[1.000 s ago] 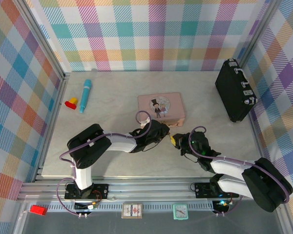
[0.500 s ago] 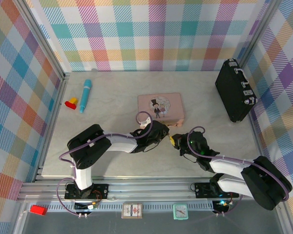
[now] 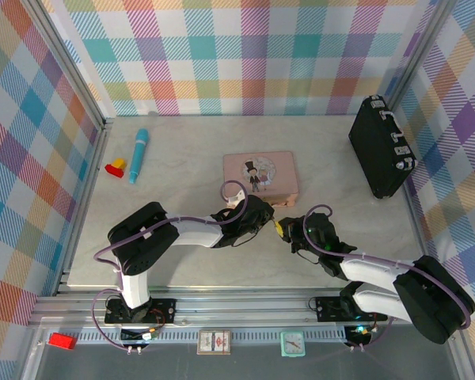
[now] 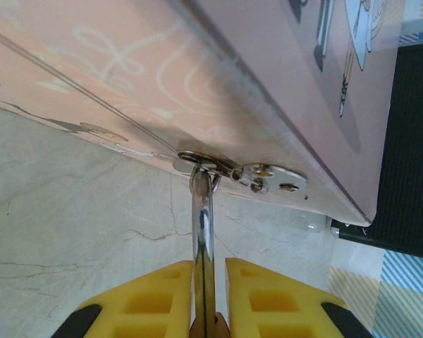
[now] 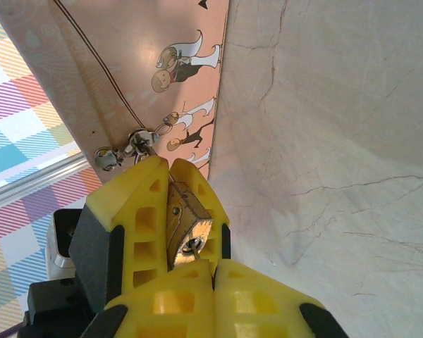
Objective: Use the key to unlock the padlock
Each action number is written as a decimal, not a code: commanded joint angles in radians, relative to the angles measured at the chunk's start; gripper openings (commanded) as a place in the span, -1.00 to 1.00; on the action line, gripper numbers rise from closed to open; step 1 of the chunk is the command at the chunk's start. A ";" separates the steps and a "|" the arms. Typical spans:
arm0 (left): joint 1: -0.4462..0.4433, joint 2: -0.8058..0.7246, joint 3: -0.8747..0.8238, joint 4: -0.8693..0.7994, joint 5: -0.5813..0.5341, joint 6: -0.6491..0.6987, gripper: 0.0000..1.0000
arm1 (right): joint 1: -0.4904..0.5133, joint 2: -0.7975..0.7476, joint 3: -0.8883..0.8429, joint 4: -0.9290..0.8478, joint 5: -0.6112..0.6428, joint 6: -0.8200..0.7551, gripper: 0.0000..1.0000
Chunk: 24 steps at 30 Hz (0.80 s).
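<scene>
My right gripper point(image 5: 213, 271) has its fingers pressed together on the key point(image 5: 191, 246), which meets the brass padlock point(image 5: 182, 218). My left gripper point(image 4: 210, 271) pinches that padlock. Its shackle runs up through the hasp point(image 4: 268, 172) on the pink tin point(image 4: 197, 84), near the middle of the table point(image 4: 70, 211).

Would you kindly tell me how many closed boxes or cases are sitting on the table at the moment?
2. The pink tin lies near the middle of the table; the black case stands at its far right edge. I see no sign of another one hidden.
</scene>
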 commanded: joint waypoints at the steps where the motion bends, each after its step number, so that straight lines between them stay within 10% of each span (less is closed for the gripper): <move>1: -0.035 -0.078 0.056 0.076 0.041 0.013 -1.00 | 0.002 0.004 0.031 0.018 0.038 0.012 -1.00; 24: -0.034 -0.061 0.048 0.104 0.049 -0.015 -1.00 | 0.002 0.000 0.023 0.005 0.047 0.025 -1.00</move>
